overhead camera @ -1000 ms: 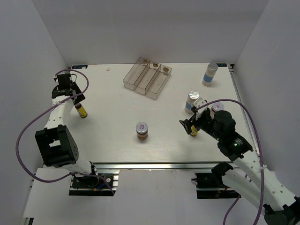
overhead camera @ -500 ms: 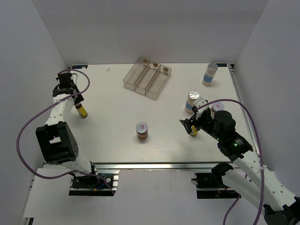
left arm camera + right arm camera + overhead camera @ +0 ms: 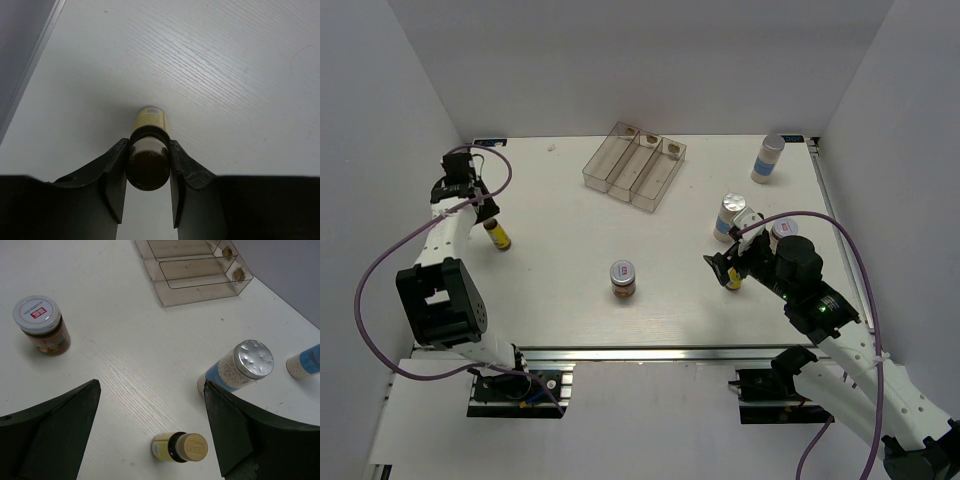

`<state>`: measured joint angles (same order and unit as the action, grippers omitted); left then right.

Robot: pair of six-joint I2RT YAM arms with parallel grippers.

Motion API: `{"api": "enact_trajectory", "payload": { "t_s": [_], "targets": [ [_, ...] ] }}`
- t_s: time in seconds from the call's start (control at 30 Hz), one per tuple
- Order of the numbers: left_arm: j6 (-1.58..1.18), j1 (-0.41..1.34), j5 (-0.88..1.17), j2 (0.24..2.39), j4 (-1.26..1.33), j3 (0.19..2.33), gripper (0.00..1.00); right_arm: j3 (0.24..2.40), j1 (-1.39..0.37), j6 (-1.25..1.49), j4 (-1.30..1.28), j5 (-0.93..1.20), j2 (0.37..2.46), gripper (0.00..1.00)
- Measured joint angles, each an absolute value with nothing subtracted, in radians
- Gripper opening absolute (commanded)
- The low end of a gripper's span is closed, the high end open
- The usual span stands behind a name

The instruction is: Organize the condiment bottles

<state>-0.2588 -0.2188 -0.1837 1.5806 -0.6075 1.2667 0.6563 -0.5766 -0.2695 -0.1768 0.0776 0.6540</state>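
The left hand [image 3: 148, 147] has its two fingers drawn in on the dark cap [image 3: 147, 169] of a slim yellow bottle [image 3: 150, 119], one finger on each side. I can see no gap in the wrist view, so it looks gripped. The bottle stands upright on the table [image 3: 235, 70] near the left edge, well apart from the clear tray [image 3: 635, 165].

It looks small, light and rigid, likely smooth-sided. To my eye the cap is a sensible hold, narrow enough for the fingers. Being tall and thin, though, it could swing or tip if held only at the top.

The right hand [image 3: 150, 390] is spread wide with nothing in it, above a second yellow bottle [image 3: 176, 446]. A brown jar [image 3: 44, 327] and a white cylinder [image 3: 232, 370] stand nearby.
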Motion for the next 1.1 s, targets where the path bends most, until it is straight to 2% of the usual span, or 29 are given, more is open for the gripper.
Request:
{"api": "enact_trajectory", "payload": {
  "t_s": [0.23,0.47,0.63,0.9,1.1],
  "targets": [
    [-0.249,-0.179,-0.072,1.580,-0.636,1.370,0.00,0.656,-0.577,-0.269,-0.177,0.078,0.654,0.89],
    [-0.237,0.052,-0.043,1.625,-0.660,1.590,0.00,0.656,-0.577,-0.269,-0.177,0.077,0.654,0.89],
    [-0.245,0.176,-0.027,1.733,-0.671,1.772,0.00,0.656,-0.576,-0.269,-0.177,0.078,0.654,0.89],
    [-0.247,0.228,-0.067,2.000,-0.686,2.064,0.00,0.656,-0.577,-0.269,-0.176,0.078,0.654,0.89],
    [-0.256,0.269,-0.092,2.131,-0.669,2.177,0.00,0.656,-0.577,-0.269,-0.177,0.078,0.659,0.89]
  ]
}}
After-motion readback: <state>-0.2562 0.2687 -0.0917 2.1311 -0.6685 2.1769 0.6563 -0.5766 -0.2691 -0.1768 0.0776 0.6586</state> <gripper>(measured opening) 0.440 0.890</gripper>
